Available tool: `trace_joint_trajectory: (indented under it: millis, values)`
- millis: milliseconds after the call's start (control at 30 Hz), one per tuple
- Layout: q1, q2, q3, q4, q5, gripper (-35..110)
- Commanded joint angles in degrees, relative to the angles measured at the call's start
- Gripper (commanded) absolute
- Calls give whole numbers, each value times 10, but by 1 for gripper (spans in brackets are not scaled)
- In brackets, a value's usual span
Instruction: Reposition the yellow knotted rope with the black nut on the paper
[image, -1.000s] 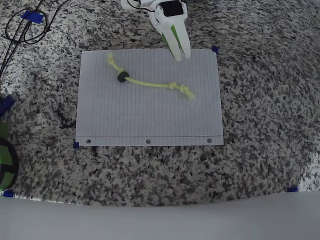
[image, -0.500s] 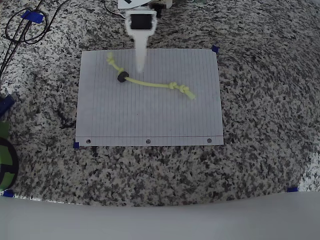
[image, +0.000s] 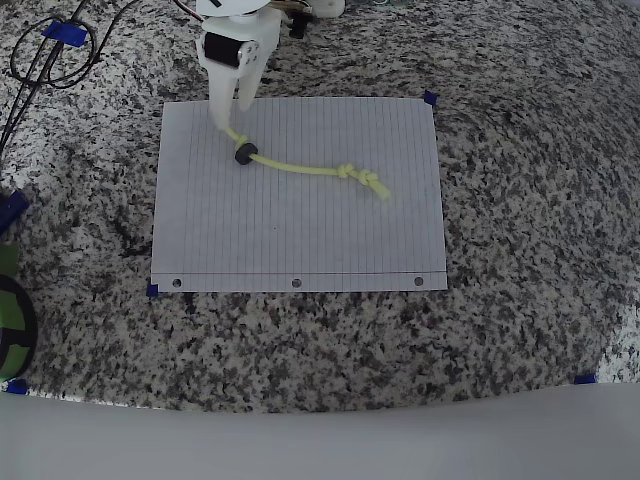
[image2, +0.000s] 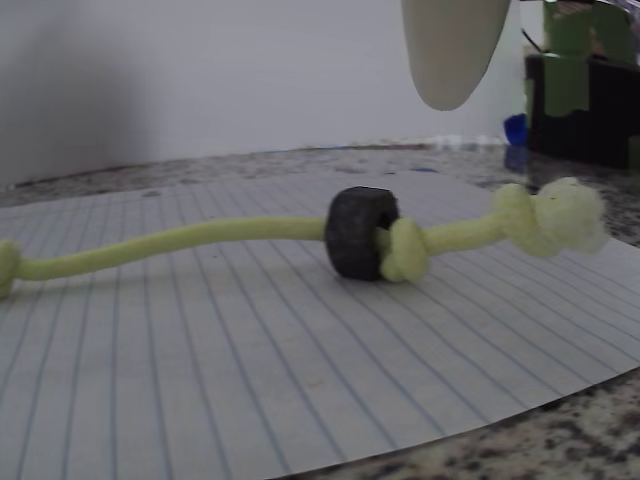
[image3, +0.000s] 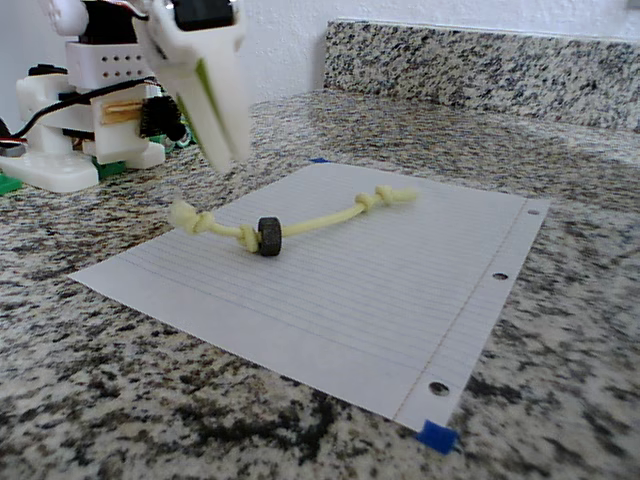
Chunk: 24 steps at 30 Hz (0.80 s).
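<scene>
I was a white robot arm on a speckled granite counter. A white lined sheet of paper (image: 300, 230) lay flat there, its three punched holes along the edge nearest the bottom of the overhead view. On the paper lay the yellow knotted rope (image: 305, 168), running from the sheet's upper left corner area down toward its middle right in that view, with knots near both ends. The black nut (image: 245, 154) sat threaded on the rope, close to the left-hand knots and resting on the paper.

My gripper (image: 228, 115) hung above the rope's left end, just beside the nut; in the fixed side view it (image3: 228, 160) was clear of the paper and touched nothing. My fingers looked close together and held nothing. In my wrist view, one pale fingertip (image2: 453, 50) hovered above the nut (image2: 360, 232), which stood on edge against a knot of the rope (image2: 180, 243).

Blue tape pieces (image: 430, 99) marked the paper's corners.
</scene>
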Motion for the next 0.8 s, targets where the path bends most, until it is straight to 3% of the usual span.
trace_joint_trajectory:
  millis: [0,333,767]
  values:
    - [4,-45,-59,45,-26,49]
    - [24,-190,-203,127,-65,49]
    - [74,-334,-255,127,-65,45]
